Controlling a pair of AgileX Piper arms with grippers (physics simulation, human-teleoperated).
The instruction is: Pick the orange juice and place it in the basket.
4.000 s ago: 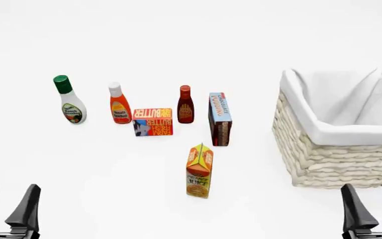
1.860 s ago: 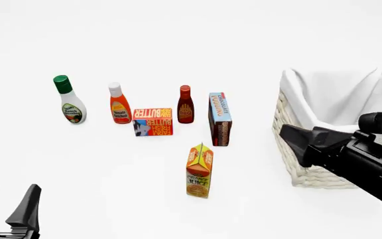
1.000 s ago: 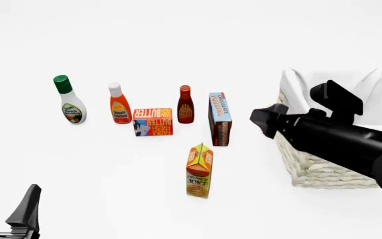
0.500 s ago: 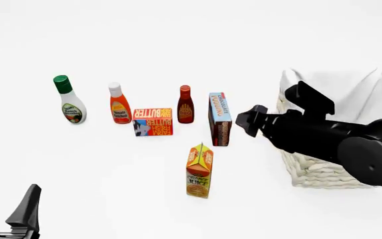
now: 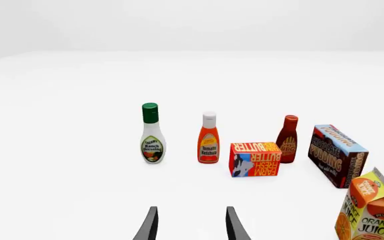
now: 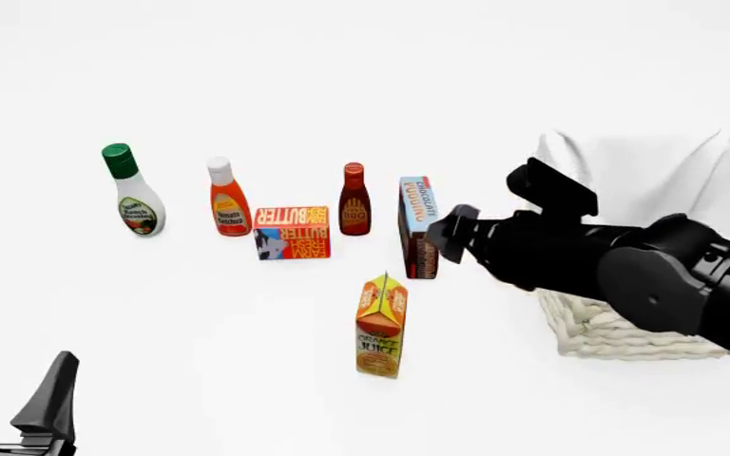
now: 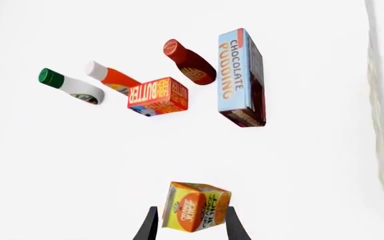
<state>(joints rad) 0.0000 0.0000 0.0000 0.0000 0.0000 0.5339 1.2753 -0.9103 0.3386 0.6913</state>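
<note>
Standing upright on the desk (image 6: 213,323), the orange juice (image 6: 380,327) waits below the right gripper (image 7: 188,225), whose fingers look spread to fit around it. The basket (image 6: 593,328) sits nearby, probably for a short carry.

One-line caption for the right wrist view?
Right pincer open above the orange juice, butter and pudding beyond.

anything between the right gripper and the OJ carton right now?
No. In the right wrist view the right gripper opens straight onto the orange juice with only bare table around it; the chocolate pudding box sits farther off.
</note>
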